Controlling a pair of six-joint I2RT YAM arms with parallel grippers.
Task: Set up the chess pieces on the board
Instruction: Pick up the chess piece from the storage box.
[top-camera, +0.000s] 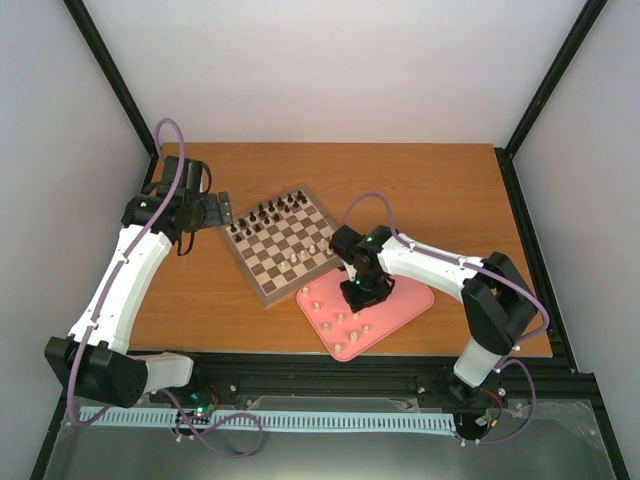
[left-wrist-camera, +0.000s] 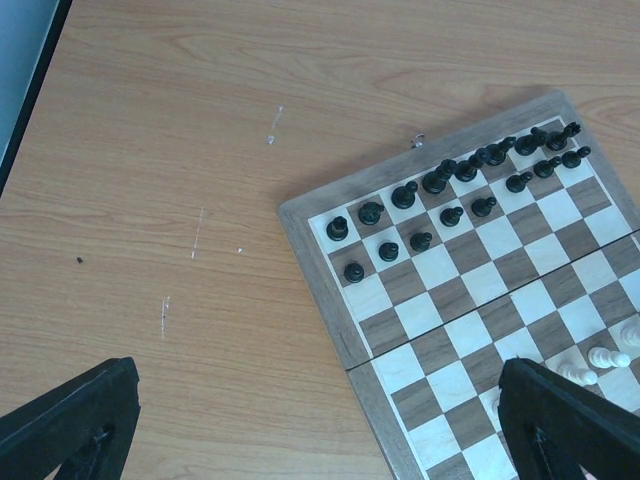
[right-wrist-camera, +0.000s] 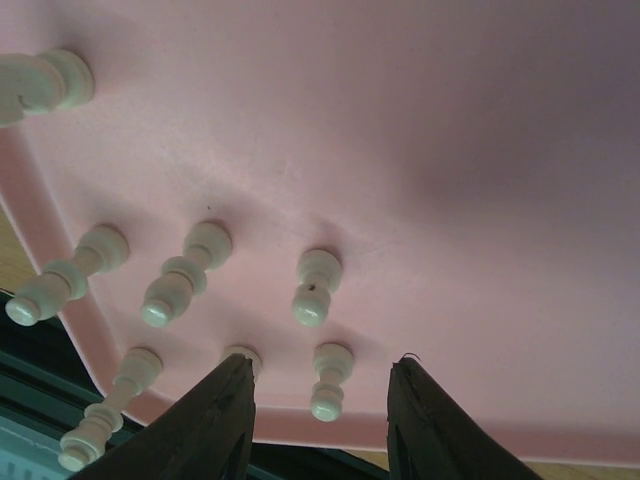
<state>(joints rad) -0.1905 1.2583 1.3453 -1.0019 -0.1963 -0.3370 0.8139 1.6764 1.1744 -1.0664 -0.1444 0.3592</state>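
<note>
Here, toppling hazard.
Right hand (right-wrist-camera: 320, 362) hung spread, empty, over pink rounded tray (right-wrist-camera: 450, 150); off-centre closure risked felling crowded cream chess pieces (right-wrist-camera: 315, 285).

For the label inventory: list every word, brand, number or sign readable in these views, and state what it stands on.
None can be read.
The board has a plain border with no letters or numbers, the pink tray is unmarked, and the left arm and right arm show no legible label.
</note>
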